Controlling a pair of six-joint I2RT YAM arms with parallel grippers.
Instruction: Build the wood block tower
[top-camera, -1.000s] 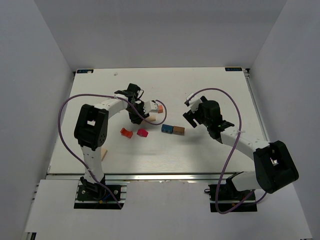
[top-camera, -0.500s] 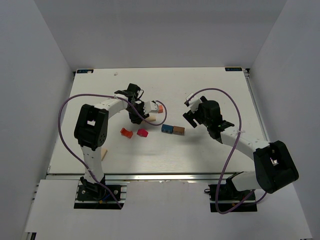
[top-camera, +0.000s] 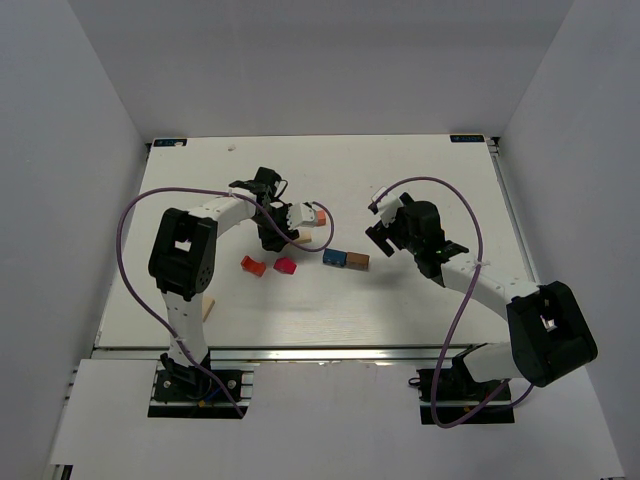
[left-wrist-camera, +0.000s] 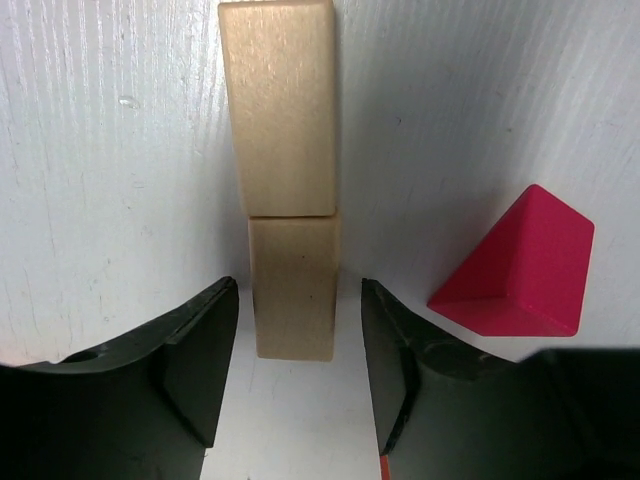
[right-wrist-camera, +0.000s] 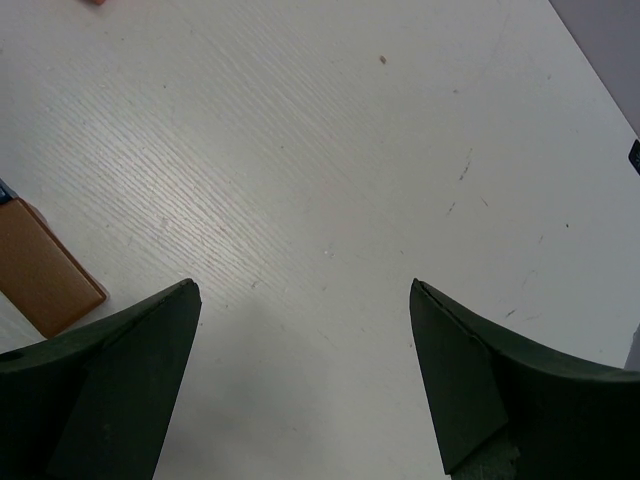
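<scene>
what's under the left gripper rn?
Under the left gripper: near tan block between open fingers, gaps both sides, end to end with far tan block. A red wedge beside. The table beneath the fingers is only partly covered.

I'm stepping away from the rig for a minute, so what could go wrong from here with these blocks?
One: the left end effector straddles the near tan block with slim gaps either side, so a crooked retreat might drag it out of line with the far tan block it abuts. Two: the red wedge sits close beside that end effector; a sideways swing might knock it.
</scene>
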